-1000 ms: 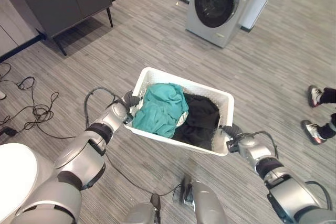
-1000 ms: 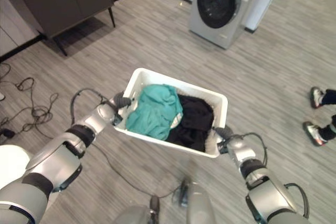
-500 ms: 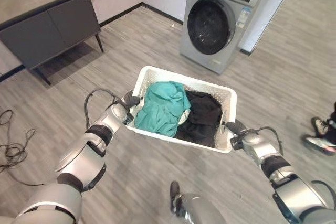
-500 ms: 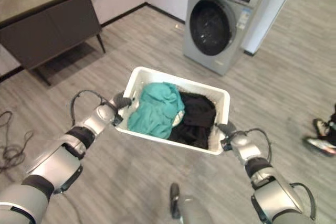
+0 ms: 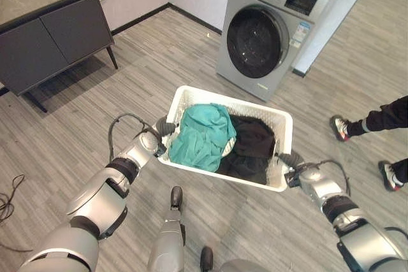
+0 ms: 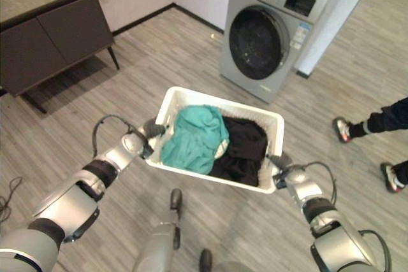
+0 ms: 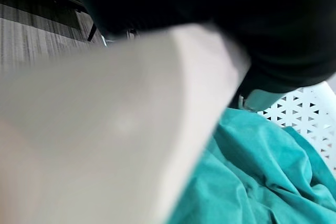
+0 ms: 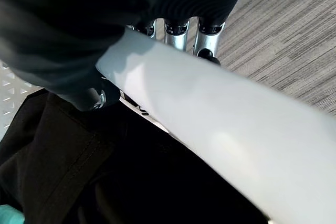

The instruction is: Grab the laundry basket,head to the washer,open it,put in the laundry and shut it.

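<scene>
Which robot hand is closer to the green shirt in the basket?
The left hand. It holds the basket rim right beside the green shirt. The right hand holds the opposite rim, next to the black clothes, farther from the shirt.

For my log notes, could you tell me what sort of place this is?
Probably a home laundry area or a mock-up of one: a front-loading washer against the wall, a dark sideboard, and wood-look flooring.
</scene>
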